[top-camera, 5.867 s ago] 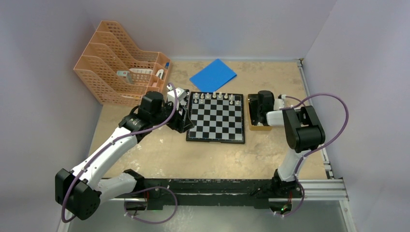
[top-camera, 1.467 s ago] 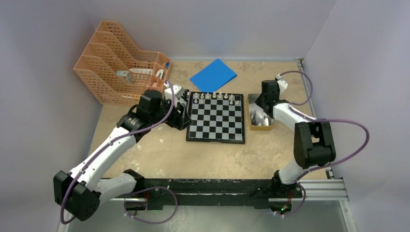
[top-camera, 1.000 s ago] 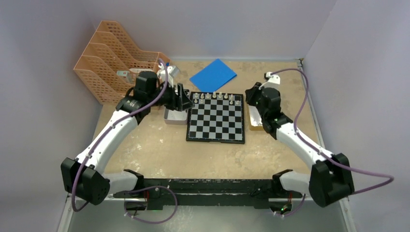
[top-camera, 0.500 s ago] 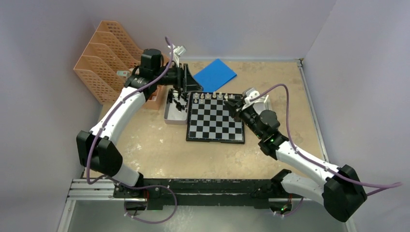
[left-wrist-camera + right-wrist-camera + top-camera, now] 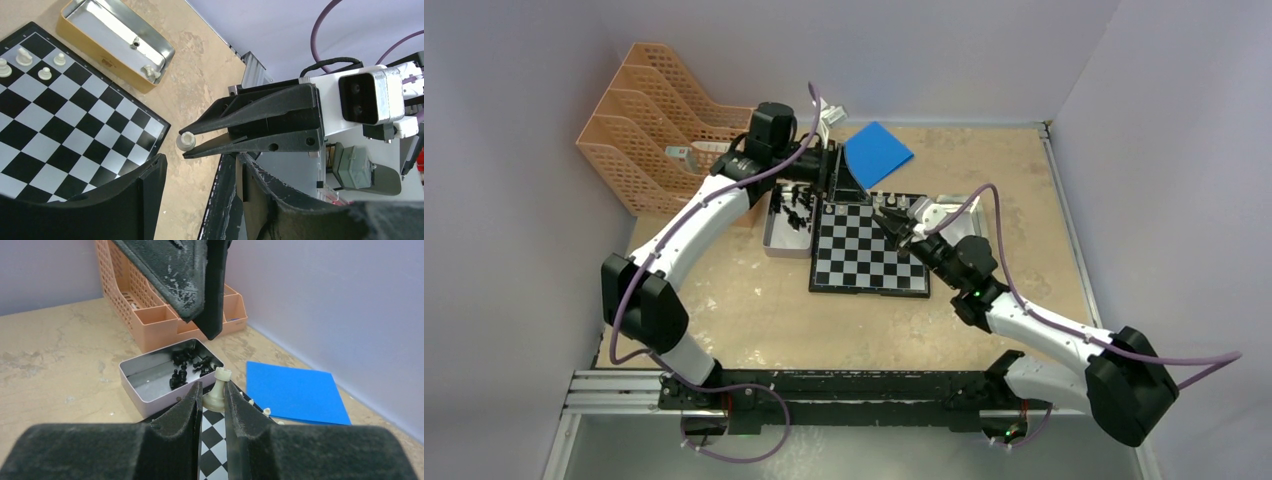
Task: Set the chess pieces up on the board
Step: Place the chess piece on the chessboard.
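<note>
The board [image 5: 871, 250] lies mid-table, with several cream pieces [image 5: 22, 57] on its far row. My right gripper [image 5: 891, 220] hovers over the board's far part, shut on a cream rook [image 5: 218, 388]. The left wrist view shows that rook [image 5: 186, 141] between the right fingers, seen from above. My left gripper [image 5: 854, 175] is open and empty, raised over the board's far left corner; its fingers [image 5: 195, 280] hang above the rook. Black pieces [image 5: 190, 365] lie in a pink tin [image 5: 776, 240] left of the board.
A gold tin [image 5: 87, 42] right of the board holds two cream pieces. A blue sheet [image 5: 879, 150] lies behind the board. An orange file rack [image 5: 659, 130] stands at the back left. Walls close in the far and right sides.
My right gripper left the gold tin and swung over the board with the cream rook. My left gripper rose from the pink tin and moved to the board's far left corner.
</note>
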You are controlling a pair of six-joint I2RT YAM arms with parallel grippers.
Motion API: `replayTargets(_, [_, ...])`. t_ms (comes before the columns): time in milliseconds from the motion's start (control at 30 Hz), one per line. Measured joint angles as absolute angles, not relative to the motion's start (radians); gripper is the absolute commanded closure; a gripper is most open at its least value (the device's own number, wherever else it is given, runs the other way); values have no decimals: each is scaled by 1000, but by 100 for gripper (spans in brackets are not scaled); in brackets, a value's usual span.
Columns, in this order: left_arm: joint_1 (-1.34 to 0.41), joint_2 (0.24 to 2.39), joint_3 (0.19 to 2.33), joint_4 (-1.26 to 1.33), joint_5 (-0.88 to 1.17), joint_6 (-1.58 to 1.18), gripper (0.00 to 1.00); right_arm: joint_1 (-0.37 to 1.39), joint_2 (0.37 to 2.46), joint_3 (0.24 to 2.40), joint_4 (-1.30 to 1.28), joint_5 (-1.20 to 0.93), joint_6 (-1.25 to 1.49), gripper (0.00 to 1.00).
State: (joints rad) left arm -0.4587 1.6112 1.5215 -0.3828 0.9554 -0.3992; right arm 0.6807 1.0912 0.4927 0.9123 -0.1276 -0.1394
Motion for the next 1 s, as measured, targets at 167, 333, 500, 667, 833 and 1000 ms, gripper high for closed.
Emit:
replayTargets(167, [-461, 1634, 1527, -383, 955, -397, 48, 689, 1104, 493, 928, -133, -163, 82])
replayTargets(333, [-473, 1661, 1527, -381, 946, -399, 52, 701, 1115, 493, 935, -142, -170, 82])
replayTargets(500, [-490, 1673, 1528, -374, 946, -401, 58, 708, 1119, 493, 941, -146, -175, 82])
replayTargets(667, [-501, 1677, 1528, -377, 945, -401, 65, 708, 1119, 493, 941, -144, -177, 82])
replayTargets(833, [-506, 1677, 1528, -383, 939, -400, 71, 708, 1119, 493, 941, -142, -177, 82])
replayTargets(1000, [-506, 1677, 1528, -385, 937, -400, 77, 708, 1122, 495, 941, -138, -176, 83])
